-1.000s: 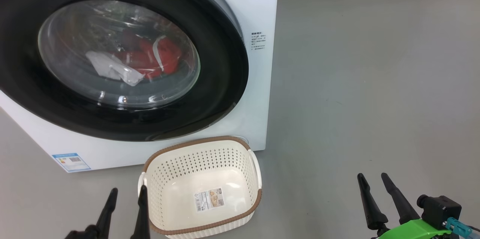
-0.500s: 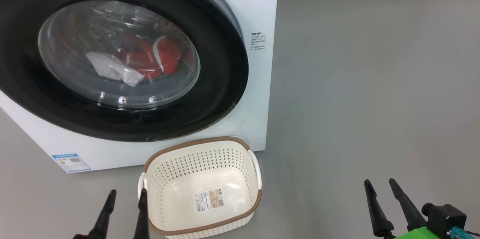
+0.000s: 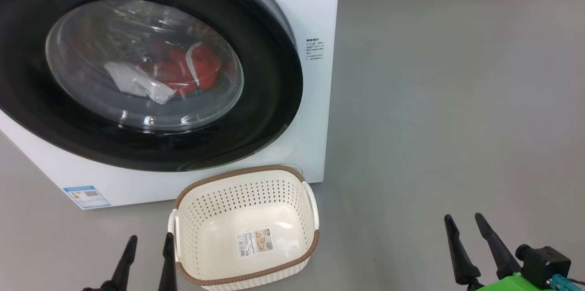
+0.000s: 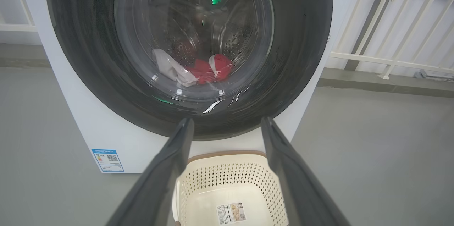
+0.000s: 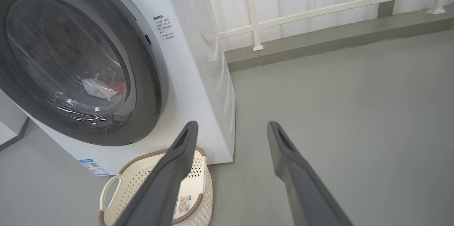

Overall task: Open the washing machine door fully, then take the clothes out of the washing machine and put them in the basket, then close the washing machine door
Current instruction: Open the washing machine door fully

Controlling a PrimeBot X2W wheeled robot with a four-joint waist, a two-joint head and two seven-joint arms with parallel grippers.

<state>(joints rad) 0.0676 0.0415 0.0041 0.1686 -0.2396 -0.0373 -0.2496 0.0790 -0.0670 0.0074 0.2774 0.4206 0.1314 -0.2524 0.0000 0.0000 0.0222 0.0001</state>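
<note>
The white washing machine (image 3: 315,3) fills the upper left, and its door (image 3: 269,99) with the glossy black rim lies flat against the front. Through the glass I see the clothes (image 3: 196,69), red with white trim, beside a white piece (image 3: 132,82). The cream basket (image 3: 247,227) with its brown rim stands on the floor below the door, with nothing in it. My left gripper (image 3: 151,243) hangs open just left of the basket. Far to the right my right gripper (image 3: 464,221) hangs open over bare floor. The wrist views show the door (image 4: 301,59) (image 5: 145,87) and the basket (image 4: 230,190) (image 5: 156,190).
Grey floor (image 3: 457,99) stretches wide to the right of the machine. A white railing (image 5: 319,4) on a low kerb runs behind it. A blue label (image 3: 87,196) sits on the machine's lower left front.
Both grippers have sunk a little toward the bottom edge of the head view. The door, clothes and basket have not moved.
</note>
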